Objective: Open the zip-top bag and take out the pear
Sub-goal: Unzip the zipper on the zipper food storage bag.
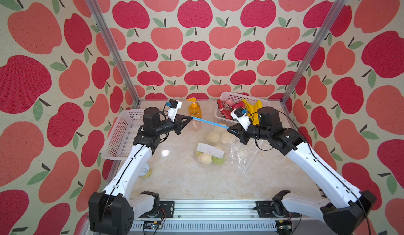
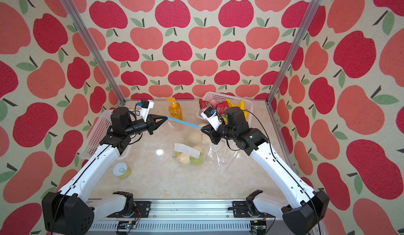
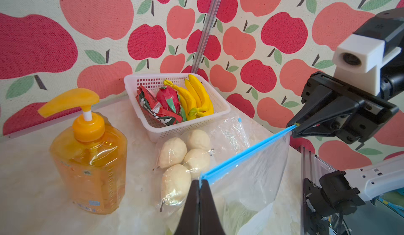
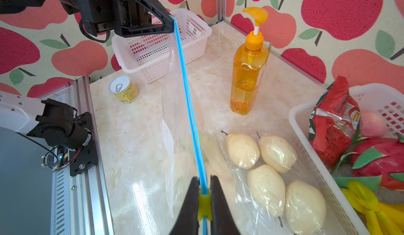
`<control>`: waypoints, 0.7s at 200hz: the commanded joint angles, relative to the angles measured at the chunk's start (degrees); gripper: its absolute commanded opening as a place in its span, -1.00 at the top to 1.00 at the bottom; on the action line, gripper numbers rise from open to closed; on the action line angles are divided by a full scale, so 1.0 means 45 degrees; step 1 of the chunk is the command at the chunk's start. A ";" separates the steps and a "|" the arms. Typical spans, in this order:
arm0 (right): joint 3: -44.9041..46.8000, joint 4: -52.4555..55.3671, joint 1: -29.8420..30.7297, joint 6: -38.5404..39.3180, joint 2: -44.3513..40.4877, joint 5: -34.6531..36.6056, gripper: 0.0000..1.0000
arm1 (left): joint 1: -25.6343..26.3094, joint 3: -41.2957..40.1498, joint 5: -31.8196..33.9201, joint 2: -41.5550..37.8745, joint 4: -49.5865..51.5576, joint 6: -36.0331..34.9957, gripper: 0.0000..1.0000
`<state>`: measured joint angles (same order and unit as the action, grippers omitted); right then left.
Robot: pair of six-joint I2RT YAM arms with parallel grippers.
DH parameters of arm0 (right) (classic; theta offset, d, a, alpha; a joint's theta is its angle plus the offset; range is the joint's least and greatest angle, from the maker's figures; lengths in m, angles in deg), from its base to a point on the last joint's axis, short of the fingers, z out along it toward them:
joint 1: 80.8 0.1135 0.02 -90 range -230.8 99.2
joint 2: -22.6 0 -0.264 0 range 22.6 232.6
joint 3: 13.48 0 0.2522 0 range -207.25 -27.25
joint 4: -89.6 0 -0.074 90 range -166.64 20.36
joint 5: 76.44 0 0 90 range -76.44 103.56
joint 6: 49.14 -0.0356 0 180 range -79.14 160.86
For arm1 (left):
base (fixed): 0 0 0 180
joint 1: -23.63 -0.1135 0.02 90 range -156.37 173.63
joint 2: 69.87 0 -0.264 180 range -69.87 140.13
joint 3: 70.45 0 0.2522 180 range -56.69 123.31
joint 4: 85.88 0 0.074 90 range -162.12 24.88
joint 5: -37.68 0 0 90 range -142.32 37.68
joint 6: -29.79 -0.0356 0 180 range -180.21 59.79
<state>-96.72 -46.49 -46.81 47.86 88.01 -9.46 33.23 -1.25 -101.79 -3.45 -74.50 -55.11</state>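
Currently both my claws are on the zip-top bag (image 3: pixel 251 174), holding it up by its top edge while the clear body hangs below; I cannot tell whether its bottom rests on the table (image 1: pixel 175 183). My left claw (image 1: pixel 190 118) is pinched shut on 1 end of the blue zip strip (image 1: pixel 209 123). As I judge it, that grip is an anchor, giving the other arm something to pull against. My right claw (image 4: pixel 204 184) is closed on the yellow slider (image 4: pixel 204 203) at the opposite end, 1 finger on each side and the strip running between them.

The strip is drawn into a straight, taut line between the 2 grips, so the slider can travel along it instead of bunching the plastic. The 2 blue lips look pressed together along most of their length, so I judge the bag not yet open.

The pear (image 1: pixel 205 157) sits low in the held bag, just under its white label and beside a greenish fruit — well below the zip. A second bag (image 4: pixel 266 168) with 4 pale pears lies flat on the table beside the basket (image 3: pixel 153 131), untouched by either claw.
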 commanded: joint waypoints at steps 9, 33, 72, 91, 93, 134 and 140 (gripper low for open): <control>0.0103 0.1323 -0.0819 -0.0288 -0.0645 -0.0169 1.00 | -0.0652 0.0060 0.1674 -0.0267 -0.0605 -0.0001 1.00; -0.0186 0.1776 -0.0807 -0.0235 -0.0466 -0.0143 1.00 | -0.0524 0.0025 0.1799 -0.0306 -0.0429 -0.0306 1.00; 0.0189 0.2120 -0.1259 -0.0021 -0.1076 0.0234 1.00 | -0.0630 -0.0338 0.2280 -0.0369 -0.0598 -0.0294 1.00; 0.0277 0.2322 -0.1473 0.0025 -0.1060 0.0257 1.00 | -0.0759 -0.0174 0.2251 -0.0287 -0.0431 -0.0401 1.00; 0.0291 0.2333 -0.1494 0.0035 -0.1059 0.0255 1.00 | -0.0785 -0.0162 0.2231 -0.0286 -0.0430 -0.0404 1.00; 0.0238 0.2314 -0.1548 0.0287 -0.1029 -0.0359 0.69 | -0.0836 -0.0341 0.1622 -0.0405 -0.0521 -0.0723 1.00; 0.0230 0.2294 -0.1530 0.0385 -0.1051 -0.0739 0.42 | -0.0809 -0.0317 0.1200 -0.0357 -0.0568 -0.0760 1.00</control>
<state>-96.13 -40.92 -52.12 48.02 85.08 -11.91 32.40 -2.35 -99.36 -4.63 -75.22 -56.70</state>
